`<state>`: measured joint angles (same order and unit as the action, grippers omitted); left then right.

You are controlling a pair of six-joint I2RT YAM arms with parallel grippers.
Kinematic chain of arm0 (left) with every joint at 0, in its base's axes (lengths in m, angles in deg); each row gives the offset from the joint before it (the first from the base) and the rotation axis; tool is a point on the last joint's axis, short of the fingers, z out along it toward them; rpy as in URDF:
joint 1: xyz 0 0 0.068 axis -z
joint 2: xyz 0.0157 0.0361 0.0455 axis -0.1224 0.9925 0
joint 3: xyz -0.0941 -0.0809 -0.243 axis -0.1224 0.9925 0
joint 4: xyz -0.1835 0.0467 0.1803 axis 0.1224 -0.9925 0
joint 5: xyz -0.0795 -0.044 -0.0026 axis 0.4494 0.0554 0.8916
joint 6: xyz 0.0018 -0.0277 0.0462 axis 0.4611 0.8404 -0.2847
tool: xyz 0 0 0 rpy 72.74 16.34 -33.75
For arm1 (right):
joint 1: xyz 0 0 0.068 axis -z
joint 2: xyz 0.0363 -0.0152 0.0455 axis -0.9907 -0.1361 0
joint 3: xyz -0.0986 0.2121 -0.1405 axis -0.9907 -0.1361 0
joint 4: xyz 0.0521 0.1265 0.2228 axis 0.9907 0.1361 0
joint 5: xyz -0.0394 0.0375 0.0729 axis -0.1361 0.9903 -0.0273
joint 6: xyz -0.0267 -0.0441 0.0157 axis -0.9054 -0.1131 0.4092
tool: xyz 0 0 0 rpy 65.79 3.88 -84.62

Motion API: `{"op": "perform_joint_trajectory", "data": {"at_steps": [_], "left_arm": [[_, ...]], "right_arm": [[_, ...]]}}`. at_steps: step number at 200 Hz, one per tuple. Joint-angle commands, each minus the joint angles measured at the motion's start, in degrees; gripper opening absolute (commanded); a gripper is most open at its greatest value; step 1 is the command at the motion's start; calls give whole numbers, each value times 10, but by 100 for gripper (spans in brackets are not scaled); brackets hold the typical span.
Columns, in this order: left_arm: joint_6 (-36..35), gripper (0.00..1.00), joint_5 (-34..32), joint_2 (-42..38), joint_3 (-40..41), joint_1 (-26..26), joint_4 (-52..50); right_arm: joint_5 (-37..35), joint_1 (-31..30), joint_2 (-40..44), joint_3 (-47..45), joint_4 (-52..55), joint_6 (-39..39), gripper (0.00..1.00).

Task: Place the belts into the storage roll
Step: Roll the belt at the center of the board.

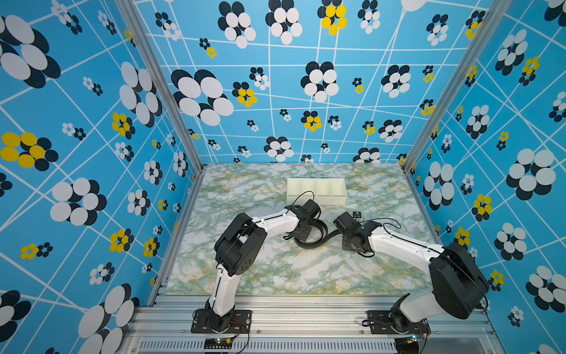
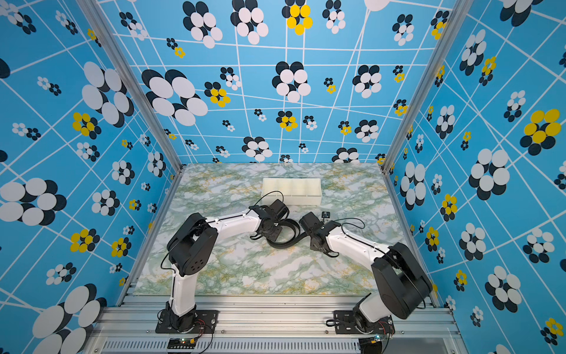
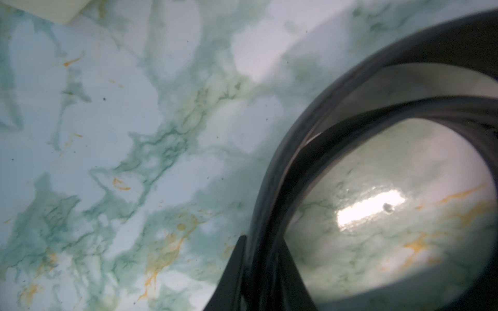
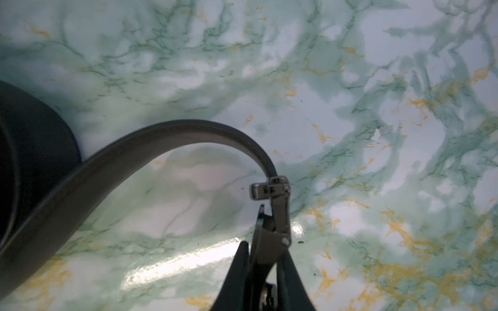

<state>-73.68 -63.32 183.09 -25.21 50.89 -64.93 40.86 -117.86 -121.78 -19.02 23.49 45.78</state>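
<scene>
The black belt [image 1: 309,243] lies in a loose coil standing on edge near the middle of the marbled table [image 1: 275,275], in both top views [image 2: 283,243]. It is on the tabletop, not in the white storage tray [image 1: 317,199], which sits at 12 o'clock from the coil, near but apart from it.

The left gripper [image 3: 262,239] comes in at the coil's 9 o'clock. Its jaws are nearly closed and pinch the strap where two turns of the coil run together.

A free length of the belt runs from the coil toward 3 o'clock. It arches up off the table to the silver metal buckle [image 4: 269,187]. The right gripper [image 4: 265,250] has the buckle between its fingers [image 4: 239,269], with the jaws only slightly apart. A thin sliver of table shows between the buckle and one finger, so I cannot tell whether the buckle is firmly clamped.
</scene>
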Motion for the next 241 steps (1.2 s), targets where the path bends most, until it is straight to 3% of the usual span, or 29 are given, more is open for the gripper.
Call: {"op": "perform_joint_trajectory", "data": {"at_steps": [1, 13, 28, 92, 130, 159, 197, 214, 241], "left_arm": [[-3, 18, 16, 40, 47, 21, -107], [2, 18, 16, 40, 49, 27, -107], [8, 18, 18, 39, 54, 30, -103], [9, 18, 21, 26, 71, 33, -88], [6, 18, 26, 39, 69, 33, -81], [9, 18, 29, 36, 78, 34, -77], [15, 18, 28, 21, 94, 34, -67], [20, 18, 32, 19, 100, 36, -63], [26, 18, 32, 18, 102, 46, -63]], "right_arm": [[-14, 8, -47, 45, -11, -8, 40], [-25, 8, -56, 56, -14, -11, 60], [-38, 10, -48, 56, -29, -21, 72], [-127, 31, 49, 37, 35, -30, 82], [-119, 53, 67, 63, 57, -69, 85], [-1, 54, 133, 34, 89, -11, 80], [219, 50, 266, -138, 35, 129, 68], [257, 40, 301, -183, 11, 190, 68], [259, 19, 304, -197, -7, 251, 70]]}}
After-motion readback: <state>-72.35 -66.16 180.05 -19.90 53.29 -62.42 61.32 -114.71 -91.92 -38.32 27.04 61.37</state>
